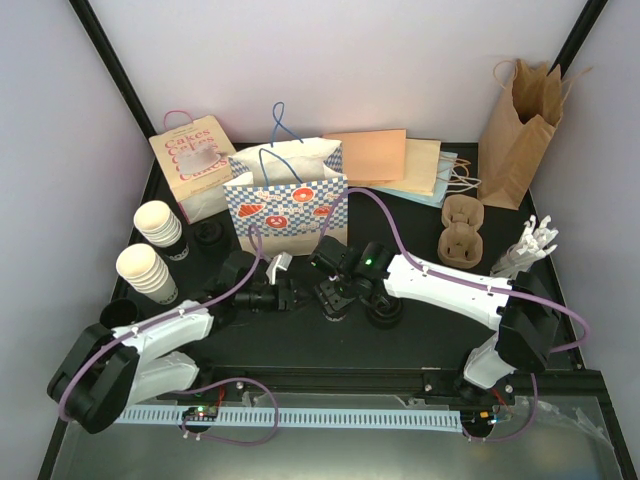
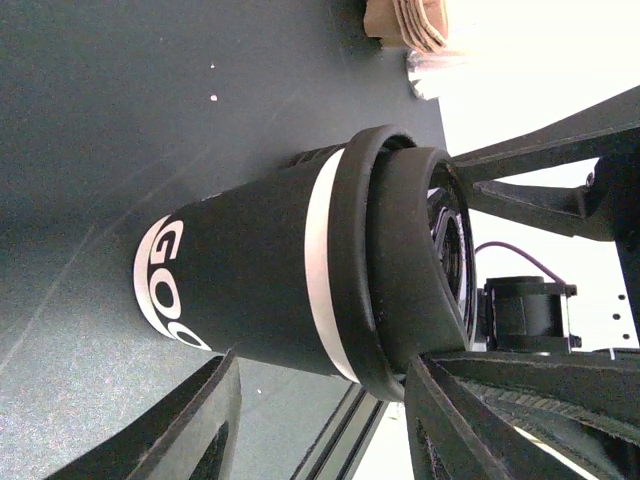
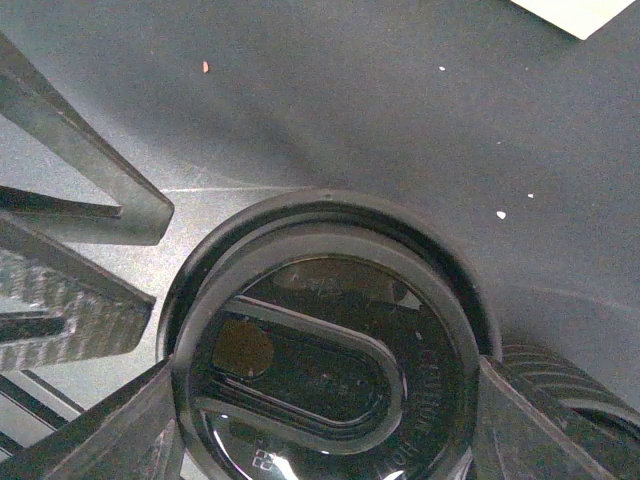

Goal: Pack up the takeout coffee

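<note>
Black plastic is filling the span of my right pincer [image 3: 325,375], which is reaching down from above with a finger bearing on each side of the round lid [image 3: 300,300], so I am reading it as clamped on that lid. The lid is sitting on the mouth of a dark-sleeved cup [image 2: 250,280] with a white band under the rim. The cup is standing near the middle of the table [image 1: 300,345], just on the near side of the checked gift bag [image 1: 285,205]. From the left, my left pincer [image 2: 322,360] is lying low with its fingers spread apart, both just short of the cup and, as far as I am seeing, not gripping it. I am judging the step to be seating the lid. To do it well I am wanting the rim level all the way round before pushing; in the left wrist view it is looking seated on the side facing me, while the far side is hidden. I should be closing the left fingers low on the sleeve first, so the cup is not tipping or sliding, then pressing straight down rather than sideways. Further out, two stacks of cream cups [image 1: 147,272] are standing at the left and the cardboard carrier [image 1: 462,232] is lying to the right, well apart from both pincers.
</note>
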Tool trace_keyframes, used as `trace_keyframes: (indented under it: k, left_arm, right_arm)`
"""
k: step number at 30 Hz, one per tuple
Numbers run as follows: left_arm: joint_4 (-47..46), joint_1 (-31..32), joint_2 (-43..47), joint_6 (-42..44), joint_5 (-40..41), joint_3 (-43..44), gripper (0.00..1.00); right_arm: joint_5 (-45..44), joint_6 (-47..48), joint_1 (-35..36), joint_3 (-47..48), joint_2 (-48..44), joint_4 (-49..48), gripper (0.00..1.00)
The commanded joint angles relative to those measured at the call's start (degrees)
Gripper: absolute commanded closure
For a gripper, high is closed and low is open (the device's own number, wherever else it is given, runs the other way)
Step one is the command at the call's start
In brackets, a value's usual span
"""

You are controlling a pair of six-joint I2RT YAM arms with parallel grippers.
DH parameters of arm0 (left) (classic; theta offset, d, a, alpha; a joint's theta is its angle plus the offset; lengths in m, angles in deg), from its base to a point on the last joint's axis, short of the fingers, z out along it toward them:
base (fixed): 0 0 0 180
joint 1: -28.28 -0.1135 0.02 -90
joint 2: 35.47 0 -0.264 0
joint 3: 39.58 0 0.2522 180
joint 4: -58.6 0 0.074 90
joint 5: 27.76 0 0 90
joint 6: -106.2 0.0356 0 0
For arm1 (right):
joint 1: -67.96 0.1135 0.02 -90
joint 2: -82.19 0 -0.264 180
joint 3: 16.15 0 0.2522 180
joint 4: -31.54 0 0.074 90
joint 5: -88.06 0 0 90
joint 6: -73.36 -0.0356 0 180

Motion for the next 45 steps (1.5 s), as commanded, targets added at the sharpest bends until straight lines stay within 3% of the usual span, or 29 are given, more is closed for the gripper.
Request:
trace_keyframes:
  k: [1, 8, 19, 29, 45]
  left_arm:
    - [-3.4, 0.3, -1.8, -0.7, -1.4, 2.6, 0.52]
    - [-4.1, 1.2, -6.1, 0.3, -1.0, 4.0, 0.52]
    - [12.2, 1.3, -9.1, 4.9, 9.3, 6.7, 0.55]
    - [12.2, 1.0, -7.7, 4.9, 9.4, 9.8, 0.56]
    - [13.1, 0.2, -13.1, 6.5, 7.2, 15.9, 0.56]
  right_arm:
    - [1.1, 1.0, 0.4, -1.5, 1.2, 1.6, 0.3]
    - [1.8, 1.7, 0.5, -1.9, 1.4, 1.3, 0.3]
    - [3.9, 2.5, 0.5, -3.8, 1.7, 0.1, 0.31]
    - [6.3, 5.3, 1.2, -4.6, 1.5, -0.9, 0.31]
    - [7.8, 6.4, 1.8, -5.8, 0.9, -1.9, 0.31]
